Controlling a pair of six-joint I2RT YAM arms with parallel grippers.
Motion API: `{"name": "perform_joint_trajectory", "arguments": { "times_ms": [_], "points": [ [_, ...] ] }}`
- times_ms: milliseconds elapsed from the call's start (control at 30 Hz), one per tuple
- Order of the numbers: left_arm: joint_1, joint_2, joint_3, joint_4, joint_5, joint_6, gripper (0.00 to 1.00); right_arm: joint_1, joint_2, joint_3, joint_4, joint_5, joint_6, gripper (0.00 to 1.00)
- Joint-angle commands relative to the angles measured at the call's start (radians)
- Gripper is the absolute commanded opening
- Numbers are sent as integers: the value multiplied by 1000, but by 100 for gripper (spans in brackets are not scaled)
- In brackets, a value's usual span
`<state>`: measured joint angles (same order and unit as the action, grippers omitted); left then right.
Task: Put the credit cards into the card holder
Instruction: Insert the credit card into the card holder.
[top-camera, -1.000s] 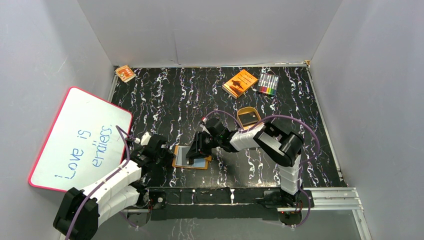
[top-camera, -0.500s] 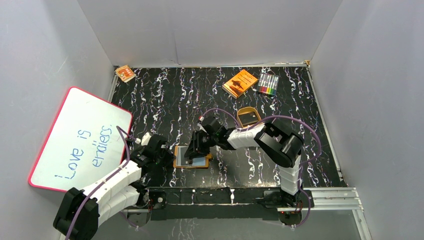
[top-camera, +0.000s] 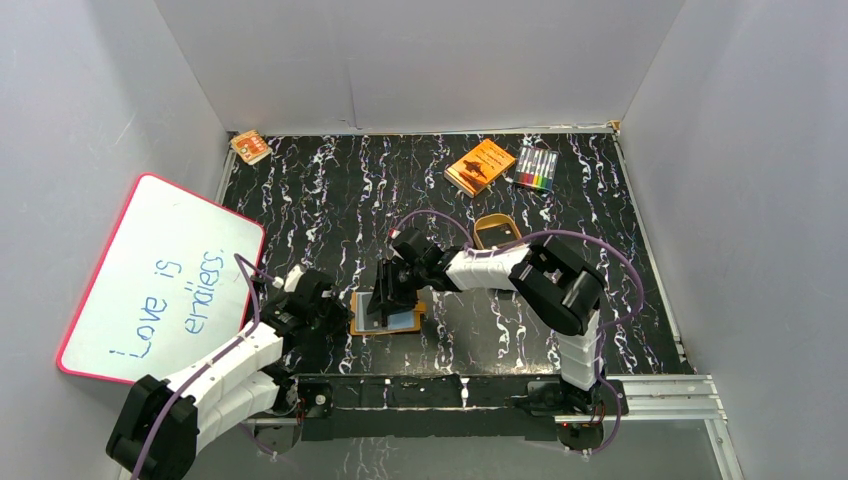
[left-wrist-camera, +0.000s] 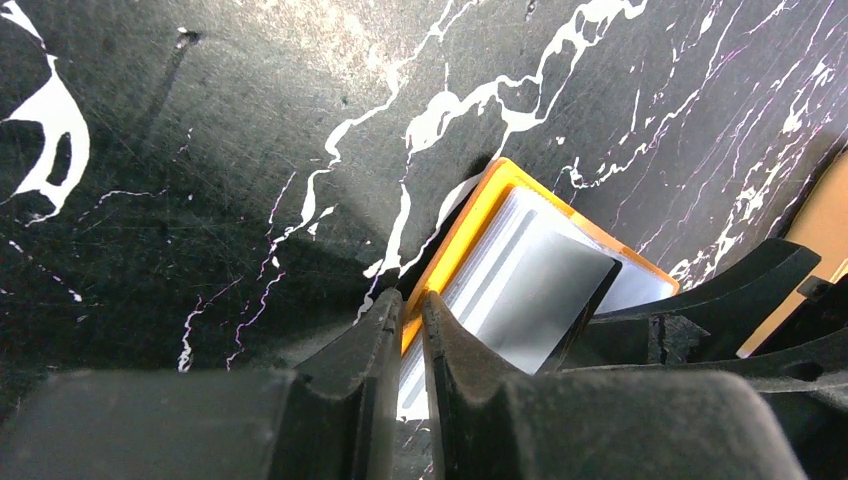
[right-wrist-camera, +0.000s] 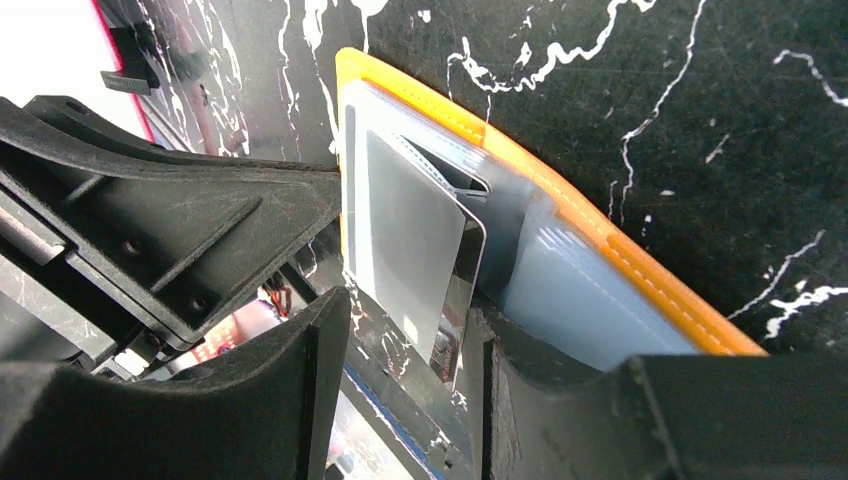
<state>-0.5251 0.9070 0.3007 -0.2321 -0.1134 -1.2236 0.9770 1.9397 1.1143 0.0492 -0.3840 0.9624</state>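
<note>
Orange-tan card holder (top-camera: 400, 322) lies open and flat on the black marbled counter (top-camera: 330, 200), near the front edge and between the two arms.

Left claw (top-camera: 335, 315): low at the holder's left edge. In the left wrist view its fingers stand almost together, with the orange rim of the holder (left-wrist-camera: 480, 215) running into the thin gap between them. It appears nipped there.

Right claw (top-camera: 383, 300): reaches in from the right, over the holder's left half. The right wrist view shows a grey credit card (right-wrist-camera: 415, 250) between its two parted fingers, not gripped. The card stands tilted, its far end lying against the clear inner pockets of the holder (right-wrist-camera: 600, 250). How far the card has gone into a pocket cannot be told. The same card shows grey and glossy in the left wrist view (left-wrist-camera: 540, 300), over the holder's inner face.

Pale blue shows on the holder's right half from above; card or sleeve, cannot tell.

Elsewhere:
- An orange book (top-camera: 480, 166) and a pack of markers (top-camera: 536, 168) lie at the back right.
- A gold tray (top-camera: 495, 230) sits behind the right arm.
- A small orange packet (top-camera: 250, 147) lies in the back left corner.
- A whiteboard (top-camera: 130, 270) reading "Love is endless" leans on the left.
</note>
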Motion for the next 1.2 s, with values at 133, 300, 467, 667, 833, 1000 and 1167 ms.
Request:
{"name": "perform_joint_trajectory", "arguments": {
  "times_ms": [133, 300, 467, 667, 833, 1000, 1167],
  "points": [
    [-4, 30, -64, -28, 91, 7, 8, 32, 55, 82, 18, -53, -24, 52],
    [-4, 3, -74, -32, 89, -7, 7, 32, 16, 97, -87, 19, -65, 52],
    [-4, -39, -54, -97, 34, -4, 9, 32, -30, 120, -224, 129, -113, 55],
    [-4, -44, -33, -126, 10, -2, 10, 32, -36, 143, -278, 155, -131, 57],
    [-4, -51, -30, -134, 6, 2, 10, 32, -43, 164, -312, 180, -150, 58],
    [-4, -54, -34, -133, 6, 3, 10, 32, -67, 172, -324, 190, -173, 62],
    [-4, -50, -35, -127, 8, 3, 10, 31, -98, 172, -333, 220, -187, 66]
  ]
}}
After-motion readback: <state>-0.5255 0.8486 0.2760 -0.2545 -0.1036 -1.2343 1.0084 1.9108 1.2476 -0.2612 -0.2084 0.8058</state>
